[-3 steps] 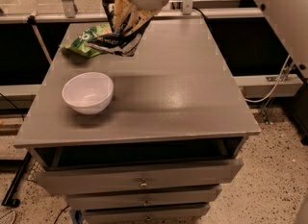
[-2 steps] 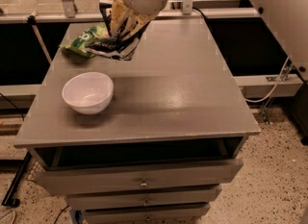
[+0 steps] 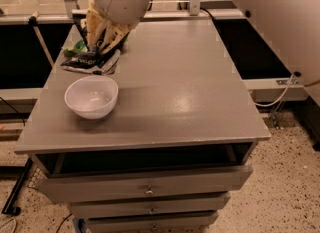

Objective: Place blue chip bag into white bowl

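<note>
The blue chip bag (image 3: 93, 63) is a dark crinkled foil bag with white lettering, at the table's far left, just behind the white bowl (image 3: 91, 96). My gripper (image 3: 98, 51) reaches down from the pale arm above and is shut on the bag's top edge, holding it low over the table. The bowl is empty and stands near the left front of the table. A green chip bag (image 3: 75, 48) lies behind the blue one, partly hidden by the gripper.
The grey table (image 3: 180, 92) is a drawer cabinet with an open slot under the top and drawers (image 3: 148, 191) below. A rail (image 3: 45, 17) and posts run behind the table. A cable (image 3: 272, 102) hangs at the right.
My gripper has moved left and toward the front with the blue chip bag, bringing it closer to the white bowl. The bowl has not moved.
</note>
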Controlling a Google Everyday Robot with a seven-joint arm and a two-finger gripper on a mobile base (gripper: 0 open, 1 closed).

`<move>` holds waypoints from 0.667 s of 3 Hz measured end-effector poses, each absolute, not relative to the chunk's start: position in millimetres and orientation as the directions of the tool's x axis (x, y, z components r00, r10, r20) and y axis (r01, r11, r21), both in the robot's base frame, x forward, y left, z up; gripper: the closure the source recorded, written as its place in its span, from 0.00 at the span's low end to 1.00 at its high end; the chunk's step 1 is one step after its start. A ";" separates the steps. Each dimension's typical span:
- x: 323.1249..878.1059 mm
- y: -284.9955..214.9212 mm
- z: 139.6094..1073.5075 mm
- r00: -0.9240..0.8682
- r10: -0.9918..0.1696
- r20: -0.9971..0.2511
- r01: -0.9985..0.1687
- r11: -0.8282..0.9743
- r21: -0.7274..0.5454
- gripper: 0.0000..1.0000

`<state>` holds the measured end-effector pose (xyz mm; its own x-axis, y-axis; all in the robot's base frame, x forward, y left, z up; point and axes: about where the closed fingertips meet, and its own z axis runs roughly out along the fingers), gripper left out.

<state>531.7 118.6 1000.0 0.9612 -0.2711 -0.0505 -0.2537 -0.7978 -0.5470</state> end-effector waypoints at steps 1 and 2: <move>520.5 135.4 998.1 0.973 -0.223 -0.052 -0.216 -0.814 -0.539 1.00; 503.4 165.4 987.2 0.988 -0.135 -0.076 -0.155 -0.840 -0.519 1.00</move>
